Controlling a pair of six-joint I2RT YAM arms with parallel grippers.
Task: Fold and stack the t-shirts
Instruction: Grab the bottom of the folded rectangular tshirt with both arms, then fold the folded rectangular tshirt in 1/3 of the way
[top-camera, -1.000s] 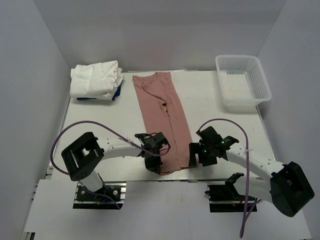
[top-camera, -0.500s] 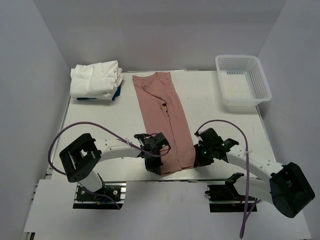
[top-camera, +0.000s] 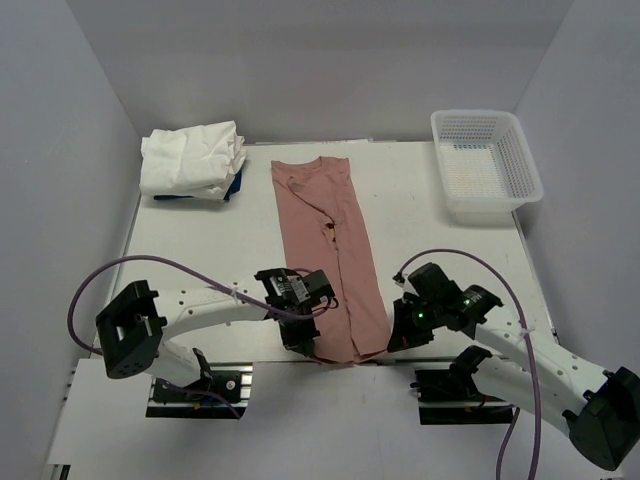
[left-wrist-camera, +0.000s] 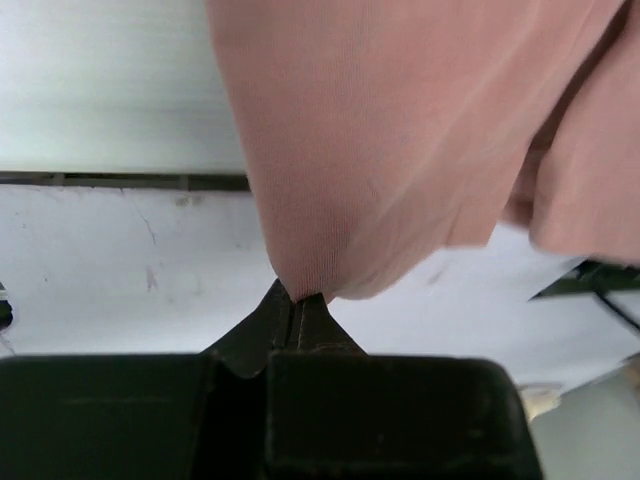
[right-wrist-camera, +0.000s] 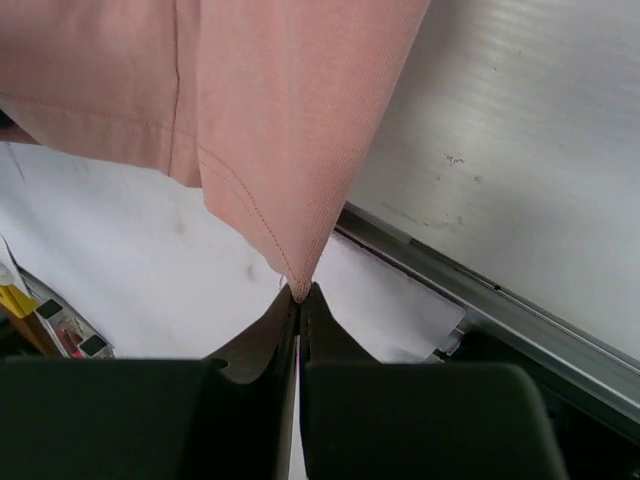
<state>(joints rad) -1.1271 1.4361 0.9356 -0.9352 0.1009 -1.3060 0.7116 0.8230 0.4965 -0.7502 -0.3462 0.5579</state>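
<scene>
A dusty pink t-shirt (top-camera: 325, 230), folded into a long strip, runs down the middle of the table, its near hem hanging past the table's front edge. My left gripper (top-camera: 304, 347) is shut on its near left corner, and the left wrist view shows the pink cloth (left-wrist-camera: 400, 130) pinched at the left gripper (left-wrist-camera: 297, 297). My right gripper (top-camera: 392, 342) is shut on the near right corner; the stitched hem of the pink t-shirt (right-wrist-camera: 270, 100) is caught in the right gripper (right-wrist-camera: 298, 292). White t-shirts (top-camera: 192, 160) lie piled at the back left.
A white mesh basket (top-camera: 485, 165) stands at the back right. Something blue (top-camera: 233, 186) peeks from under the white pile. The metal front rail of the table (right-wrist-camera: 470, 300) runs just beyond my right gripper. Purple cables loop over both arms.
The right gripper has shut on the near right corner. Both arms have drawn back toward the table's near edge, dragging the pink shirt nearer, its hem now over the edge.
</scene>
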